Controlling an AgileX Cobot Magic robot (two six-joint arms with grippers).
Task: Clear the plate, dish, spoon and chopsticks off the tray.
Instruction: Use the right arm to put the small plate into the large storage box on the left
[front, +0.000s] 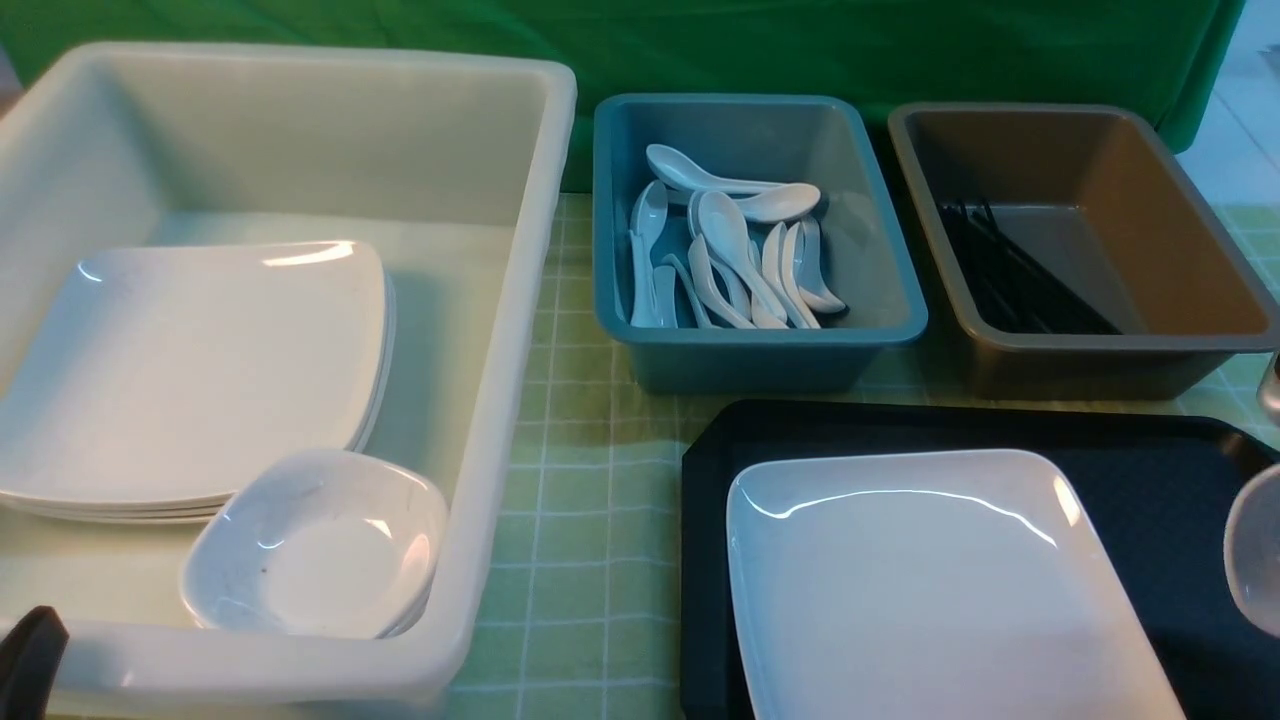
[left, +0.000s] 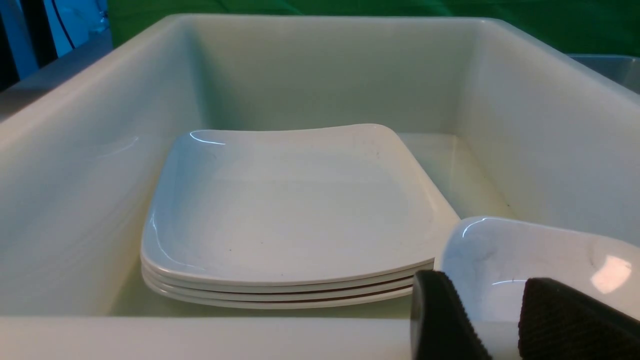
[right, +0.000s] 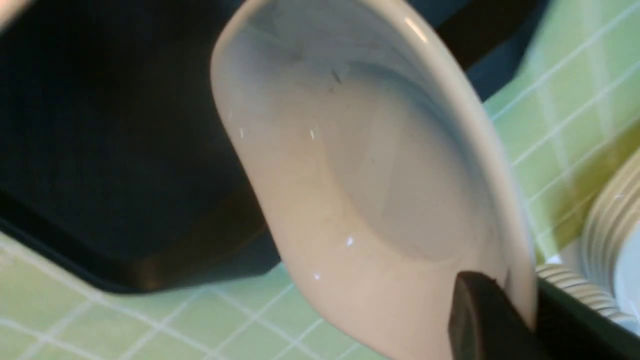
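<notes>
Evidently clamps right gripper (right: 522, 320) on dish (right: 360, 165) rim, the only thin edge for lifting it off tray (right: 100, 150); left gripper (left: 495, 325) spread, empty, above tub (left: 320, 65).

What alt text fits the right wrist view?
The right gripper pinches the rim of a tilted white dish, which fills most of the frame. Behind it are a corner of the black tray and the green checked cloth.
</notes>
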